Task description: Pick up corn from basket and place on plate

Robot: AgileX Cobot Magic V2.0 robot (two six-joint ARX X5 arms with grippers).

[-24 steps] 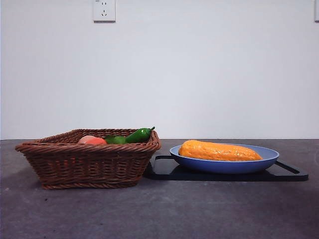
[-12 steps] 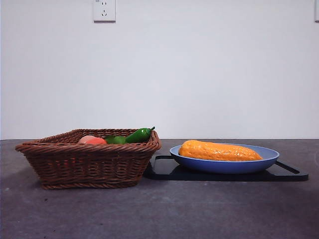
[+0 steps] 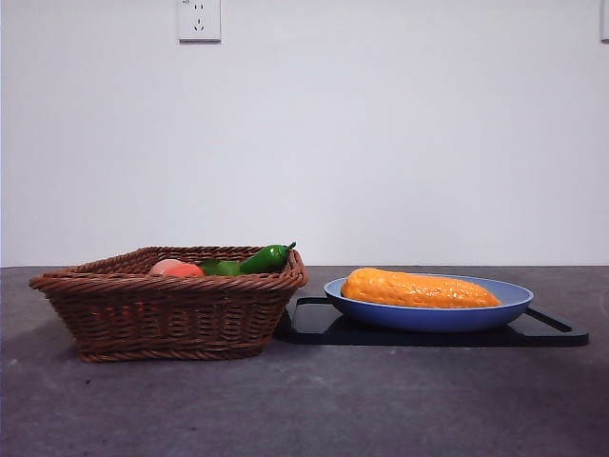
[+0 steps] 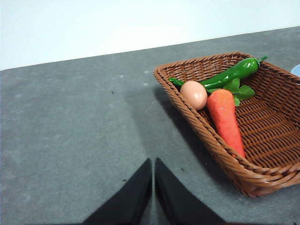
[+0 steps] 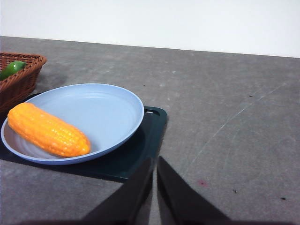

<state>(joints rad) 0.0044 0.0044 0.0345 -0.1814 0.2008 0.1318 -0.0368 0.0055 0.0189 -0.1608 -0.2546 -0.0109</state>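
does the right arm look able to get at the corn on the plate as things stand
Probably yes. The corn lies uncovered on the plate, nothing on or over it, and only bare table separates it from the right gripper. Its jaws are shut, so they must open first.

corn [image 3: 419,288] lying flat in plate [image 3: 514,297], plate on black tray [image 3: 561,333]. basket [image 3: 171,309] just beside tray, green pepper [image 3: 265,257] poking above rim.

You get bright, soft, even light. The basket [image 3: 169,303] throws a faint shadow on the table [image 3: 381,400]. The corn [image 5: 48,130] shines a little. All three pictures look sharp.
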